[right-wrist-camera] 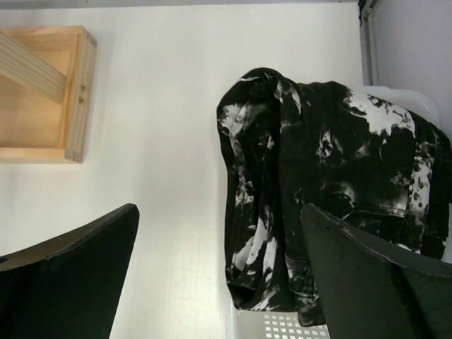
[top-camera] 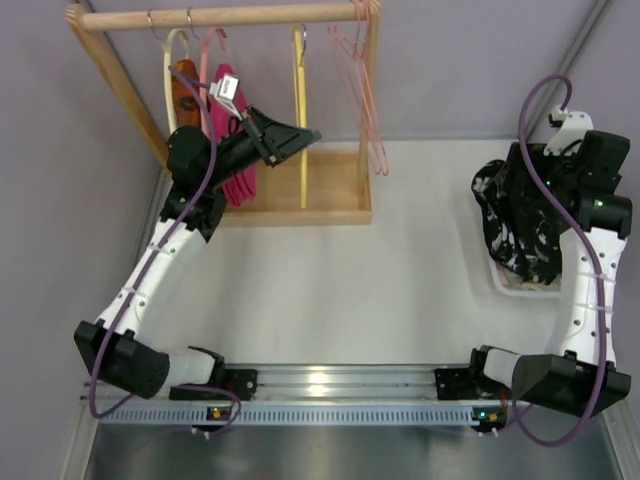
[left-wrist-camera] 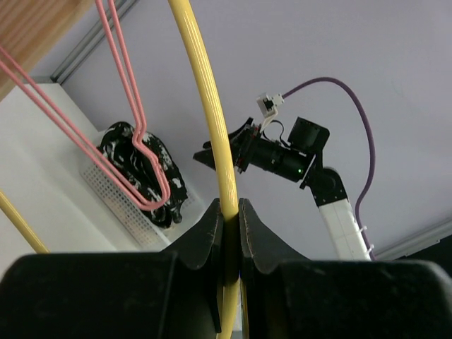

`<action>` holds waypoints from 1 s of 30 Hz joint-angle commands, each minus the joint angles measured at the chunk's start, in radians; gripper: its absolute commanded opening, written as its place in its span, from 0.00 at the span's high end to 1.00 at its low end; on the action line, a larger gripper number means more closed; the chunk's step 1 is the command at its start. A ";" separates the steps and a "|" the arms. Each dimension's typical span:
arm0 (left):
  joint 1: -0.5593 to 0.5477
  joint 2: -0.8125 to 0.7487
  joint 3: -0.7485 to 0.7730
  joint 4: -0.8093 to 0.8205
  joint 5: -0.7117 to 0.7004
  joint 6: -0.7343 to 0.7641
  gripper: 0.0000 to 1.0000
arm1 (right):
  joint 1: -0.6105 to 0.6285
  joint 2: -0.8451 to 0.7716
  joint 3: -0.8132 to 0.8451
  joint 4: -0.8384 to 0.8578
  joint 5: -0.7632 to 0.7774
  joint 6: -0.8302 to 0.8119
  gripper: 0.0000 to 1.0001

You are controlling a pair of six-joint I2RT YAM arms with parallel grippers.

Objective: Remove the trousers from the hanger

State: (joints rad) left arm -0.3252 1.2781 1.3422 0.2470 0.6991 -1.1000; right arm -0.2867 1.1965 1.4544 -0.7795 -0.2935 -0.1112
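My left gripper (left-wrist-camera: 227,212) is pinched tight on the bare hanger (left-wrist-camera: 205,92) at the rack (top-camera: 220,15), eleven o'clock. My right gripper (right-wrist-camera: 219,212) hangs wide open over the trousers (right-wrist-camera: 332,162), heaped on the basket (right-wrist-camera: 282,326) at three o'clock. Removal looks done; next I'd release the hanger and back both arms off.

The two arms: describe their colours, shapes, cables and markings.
Both the left arm and the right arm have white curved links between black blocky joint housings. A purple cable loops along each to a small white connector at the wrist. The left gripper and the right gripper have matte black wedge-shaped fingers. A green light glows on the right arm.
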 commanded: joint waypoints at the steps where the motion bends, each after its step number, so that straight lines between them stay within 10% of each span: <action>1: -0.012 0.068 0.106 0.159 -0.058 -0.021 1.00 | -0.014 -0.020 0.066 -0.036 -0.049 0.025 0.01; 14: -0.037 0.297 0.368 0.159 -0.112 -0.037 1.00 | -0.012 -0.069 0.041 -0.040 -0.056 0.038 0.01; 30: -0.095 0.377 0.345 0.158 -0.131 -0.063 1.00 | -0.014 -0.089 0.035 -0.041 -0.058 0.042 0.01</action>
State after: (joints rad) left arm -0.3954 1.6455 1.6741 0.3443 0.5728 -1.1587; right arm -0.2867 1.1427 1.4738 -0.8257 -0.3386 -0.0757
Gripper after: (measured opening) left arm 0.134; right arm 0.993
